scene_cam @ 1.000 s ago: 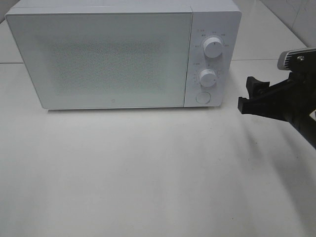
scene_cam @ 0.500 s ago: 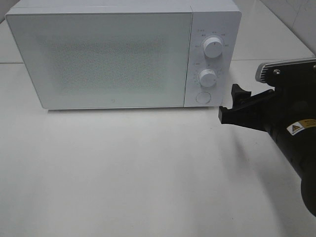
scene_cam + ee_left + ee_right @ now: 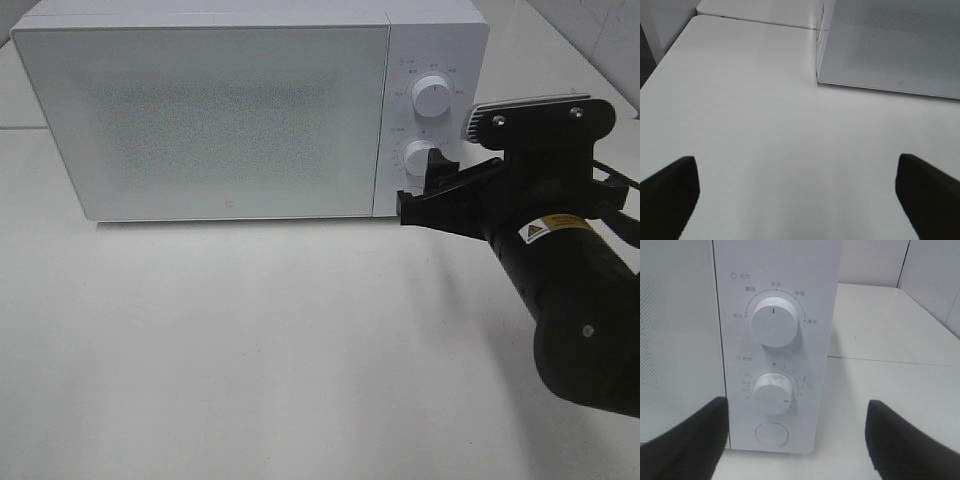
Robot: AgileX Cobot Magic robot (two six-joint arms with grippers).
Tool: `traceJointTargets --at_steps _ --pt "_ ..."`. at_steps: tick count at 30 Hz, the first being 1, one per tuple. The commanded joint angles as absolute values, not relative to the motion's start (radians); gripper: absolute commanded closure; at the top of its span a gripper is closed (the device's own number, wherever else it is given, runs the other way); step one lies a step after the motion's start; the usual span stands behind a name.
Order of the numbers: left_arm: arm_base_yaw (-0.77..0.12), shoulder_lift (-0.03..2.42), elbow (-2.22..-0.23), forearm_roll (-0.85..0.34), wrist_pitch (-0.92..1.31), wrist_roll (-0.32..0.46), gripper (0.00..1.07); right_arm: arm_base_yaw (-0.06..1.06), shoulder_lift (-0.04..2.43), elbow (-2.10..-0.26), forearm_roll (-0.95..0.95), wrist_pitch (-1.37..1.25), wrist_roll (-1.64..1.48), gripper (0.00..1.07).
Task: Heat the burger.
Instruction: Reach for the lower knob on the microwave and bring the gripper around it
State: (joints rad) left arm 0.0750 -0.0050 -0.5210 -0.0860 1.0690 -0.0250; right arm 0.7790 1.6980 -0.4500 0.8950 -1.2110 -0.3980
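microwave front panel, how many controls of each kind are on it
rotary knobs: 2, the upper knob and the lower knob
round push button: 1
total: 3 controls on the microwave

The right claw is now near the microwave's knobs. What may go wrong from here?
1. The open right claw faces the lower knob, with the round button just below; a low approach may press the button instead.
2. The door is shut and frosted, and no burger shows, so the microwave may run empty.
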Motion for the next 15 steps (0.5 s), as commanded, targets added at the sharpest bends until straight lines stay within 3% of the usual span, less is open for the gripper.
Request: traceJointTargets --at_steps 1,15 --pt "0.078 -0.021 -0.518 -0.094 1.069 -0.029 0.06 0.783 1.742 -0.488 0.888 -1.292 -0.408 0.32" --pt "0.078 -0.021 -0.518 -0.094 1.069 -0.029 0.06 0.766 1.87 -0.565 0.875 -1.289 -0.34 0.24"
